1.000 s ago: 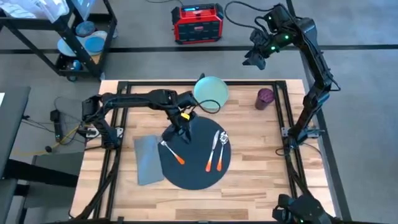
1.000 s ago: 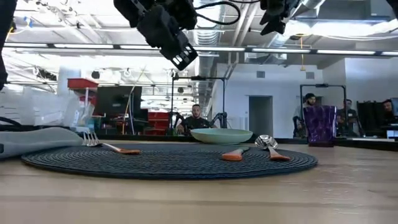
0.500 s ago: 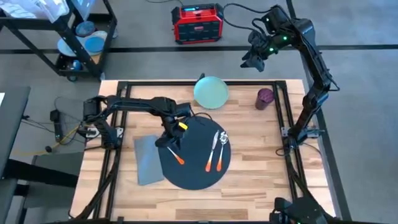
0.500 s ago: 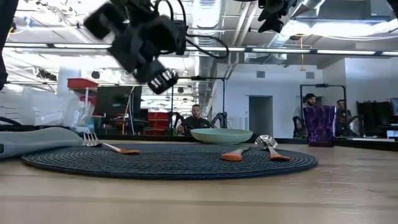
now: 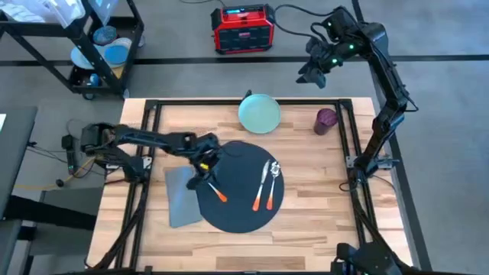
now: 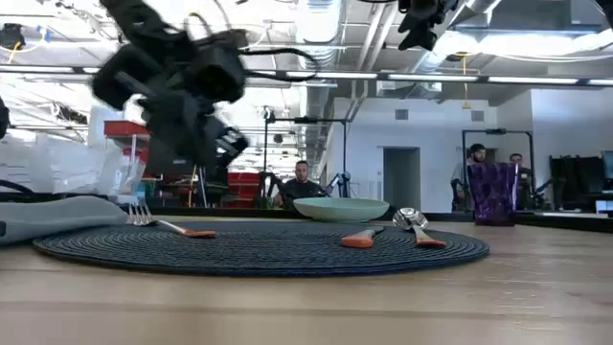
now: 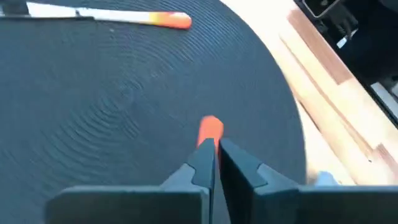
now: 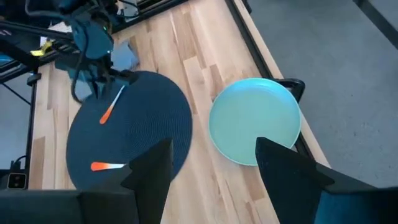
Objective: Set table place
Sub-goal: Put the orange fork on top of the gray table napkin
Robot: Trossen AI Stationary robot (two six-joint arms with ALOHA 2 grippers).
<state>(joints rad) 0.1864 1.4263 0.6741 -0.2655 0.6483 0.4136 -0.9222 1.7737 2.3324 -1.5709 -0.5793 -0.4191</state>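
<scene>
A pale green plate (image 5: 259,113) sits at the far edge, a purple cup (image 5: 325,119) off to one side of it. A grey napkin (image 5: 180,197) lies flat, with an orange-handled fork (image 5: 211,188) just beside it. An orange-handled knife (image 5: 260,189) and spoon (image 5: 273,182) lie side by side. On the floor stand a red power station (image 5: 242,28) and a black wire cart (image 5: 80,42).

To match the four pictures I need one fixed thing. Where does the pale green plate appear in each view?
High view: the pale green plate is at top centre, at the far edge of the table.
Low view: at centre, a thin rim behind the placemat.
Left wrist view: not in it.
Right wrist view: beside the placemat.
Shared landmark: the round dark placemat, seen in all four views.
</scene>
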